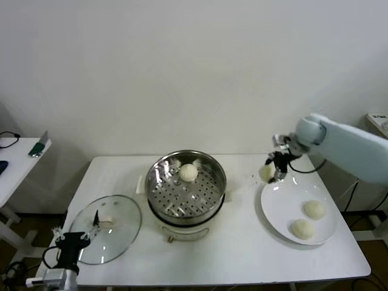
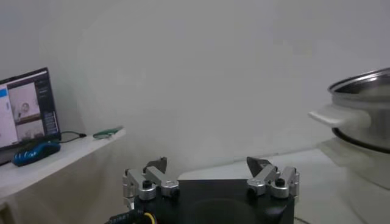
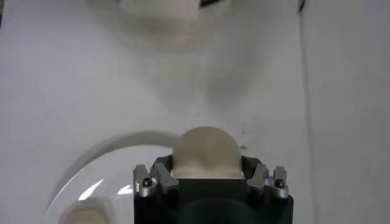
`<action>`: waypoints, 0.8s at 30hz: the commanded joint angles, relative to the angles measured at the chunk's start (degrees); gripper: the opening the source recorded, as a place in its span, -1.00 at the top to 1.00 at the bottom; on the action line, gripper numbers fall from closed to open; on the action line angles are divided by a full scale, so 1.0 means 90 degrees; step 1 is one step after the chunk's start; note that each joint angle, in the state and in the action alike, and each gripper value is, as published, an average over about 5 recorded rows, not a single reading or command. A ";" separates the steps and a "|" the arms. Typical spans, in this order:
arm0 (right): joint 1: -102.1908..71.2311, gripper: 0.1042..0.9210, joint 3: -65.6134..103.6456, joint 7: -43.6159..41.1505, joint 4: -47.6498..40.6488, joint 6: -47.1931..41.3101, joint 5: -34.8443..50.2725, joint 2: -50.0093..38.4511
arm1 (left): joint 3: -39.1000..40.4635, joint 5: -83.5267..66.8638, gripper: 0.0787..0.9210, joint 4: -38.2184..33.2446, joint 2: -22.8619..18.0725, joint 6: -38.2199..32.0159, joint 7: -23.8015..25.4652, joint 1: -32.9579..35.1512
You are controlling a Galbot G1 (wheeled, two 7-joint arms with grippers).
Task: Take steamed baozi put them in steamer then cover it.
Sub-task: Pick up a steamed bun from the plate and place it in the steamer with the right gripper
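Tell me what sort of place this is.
Probably a lab or office set up as a kitchen: bare white table, steamer with loose glass lid, and a monitor on a side desk.

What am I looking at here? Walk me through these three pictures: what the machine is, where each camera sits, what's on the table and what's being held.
This is a two-armed robot at a white table. The wide picture looks down from its head; the other two come from cameras on its wrists.

On the table stands a steel steamer with one baozi already inside. Its glass lid lies on the table to the left. A white plate on the right holds two more buns.

The right gripper is closed on a fourth bun, lifted over the plate's edge. The left gripper waits open and empty beside the lid.
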 commanded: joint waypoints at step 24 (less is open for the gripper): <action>0.0851 -0.51 -0.1479 0.1117 0.0152 -0.1077 0.2944 0.4027 | 0.0183 0.0059 -0.77 -0.0233 0.0014 -0.0194 0.0101 0.0308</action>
